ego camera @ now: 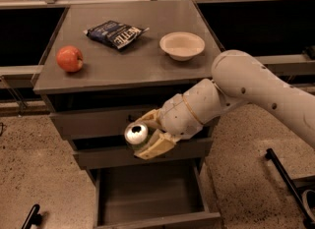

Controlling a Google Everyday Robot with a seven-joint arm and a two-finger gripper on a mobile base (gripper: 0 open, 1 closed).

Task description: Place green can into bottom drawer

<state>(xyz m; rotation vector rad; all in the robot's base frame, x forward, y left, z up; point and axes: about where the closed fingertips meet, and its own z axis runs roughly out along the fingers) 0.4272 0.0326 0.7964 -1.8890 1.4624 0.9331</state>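
Observation:
My gripper (145, 137) is shut on the green can (136, 135), whose silver top faces the camera. I hold it in the air in front of the two upper drawer fronts, above the bottom drawer (150, 193). The bottom drawer is pulled open and its plain grey tray interior shows below the can. My white arm reaches in from the right.
On the grey cabinet top (128, 66) lie a red apple (69, 58) at the left, a dark blue chip bag (115, 33) at the back and a white bowl (182, 44) at the right. A black leg (290, 184) stands on the floor at the right.

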